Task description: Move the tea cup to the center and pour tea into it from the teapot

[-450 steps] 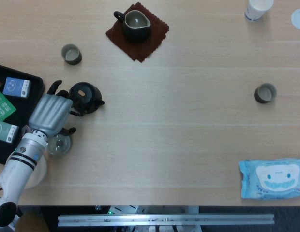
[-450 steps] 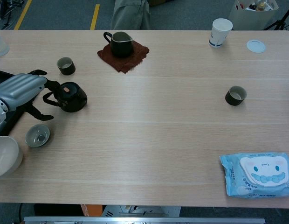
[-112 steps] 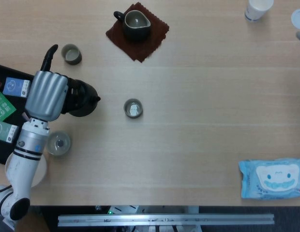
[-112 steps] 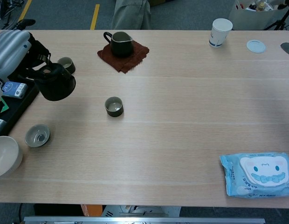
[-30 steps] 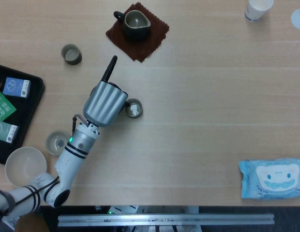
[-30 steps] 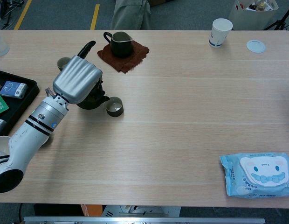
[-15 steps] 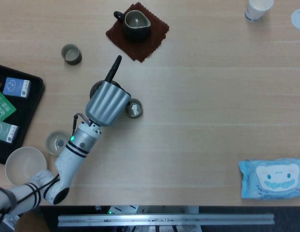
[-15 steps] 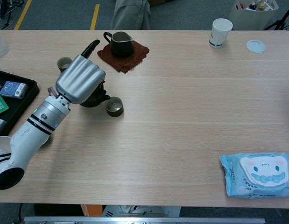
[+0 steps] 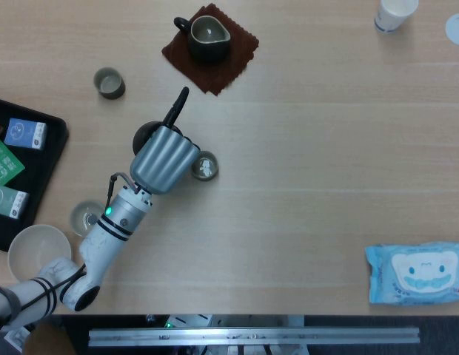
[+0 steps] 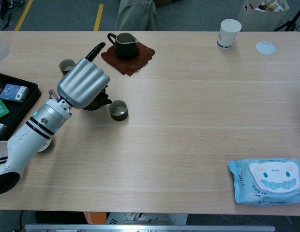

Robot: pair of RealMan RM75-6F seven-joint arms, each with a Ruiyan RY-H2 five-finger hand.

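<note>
The desk (image 9: 326, 222) carries most things in view. At its near right corner lies a blue wet-wipe pack (image 9: 416, 273), and at the far left edge sits a black tray (image 9: 44, 159) of small packets.

The left hand (image 9: 164, 158) hovers over the left-centre of the desk, its silver back facing up and one dark finger (image 9: 176, 106) pointing away toward the far edge. Its other fingers curl down around the dark teapot (image 10: 97, 100), which it grips; most of the pot is hidden under the hand, only its dark body showing at the hand's edges. The right hand appears in neither view.

The tea cup (image 9: 205, 166) stands on the desk just beside the left hand, on its right side, close to the teapot. Whether pot and cup touch cannot be told.
</note>
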